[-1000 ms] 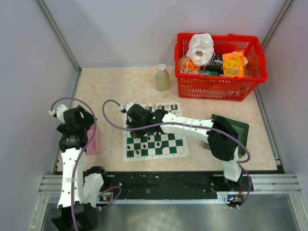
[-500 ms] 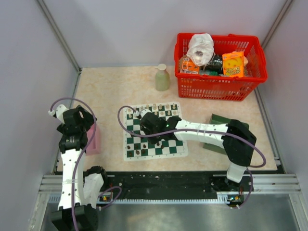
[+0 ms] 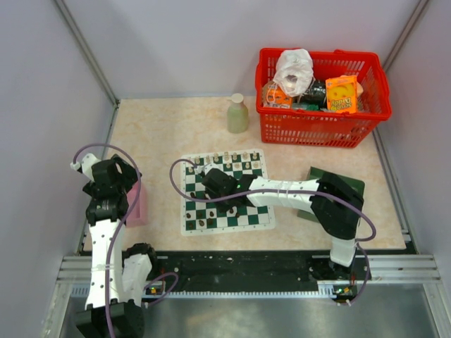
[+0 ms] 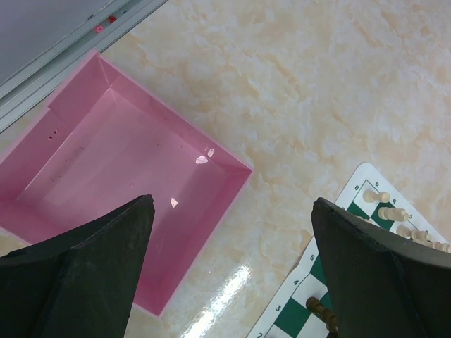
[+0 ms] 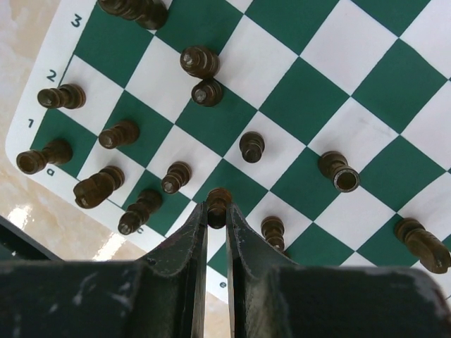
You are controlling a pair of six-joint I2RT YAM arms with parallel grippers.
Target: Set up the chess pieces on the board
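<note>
Fingers (image 5: 189, 243) pinch dark piece (image 5: 218, 203) between tips, near board (image 5: 296, 91) edge.

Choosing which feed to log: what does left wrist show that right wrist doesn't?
Left wrist only: a pink plastic tray, cream chess pieces at the edge of the green-and-white checked board mat, and the left gripper, fingers wide apart. Right wrist only: the right gripper closed on a dark brown chess piece near the board's edge. Both: that board and the beige marbled tabletop.
</note>
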